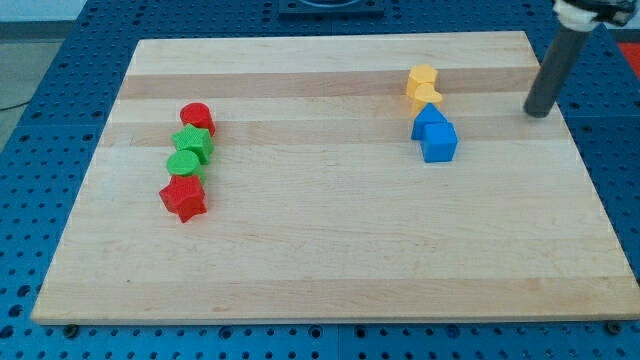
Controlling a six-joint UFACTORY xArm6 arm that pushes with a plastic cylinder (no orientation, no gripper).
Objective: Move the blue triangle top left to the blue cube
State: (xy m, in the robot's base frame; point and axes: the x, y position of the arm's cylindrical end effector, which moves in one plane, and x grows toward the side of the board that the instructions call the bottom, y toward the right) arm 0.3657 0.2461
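Note:
The blue triangle (429,120) lies on the wooden board at the view's upper right, touching the blue cube (440,143) just below and to the right of it. My tip (538,111) rests on the board to the right of both blue blocks, well apart from them, near the board's right edge.
Two yellow blocks (423,86) sit stacked in a line right above the blue triangle. On the view's left stand a red cylinder (197,119), a green star-like block (193,143), a green round block (183,163) and a red star (184,198). The board (330,240) lies on a blue perforated table.

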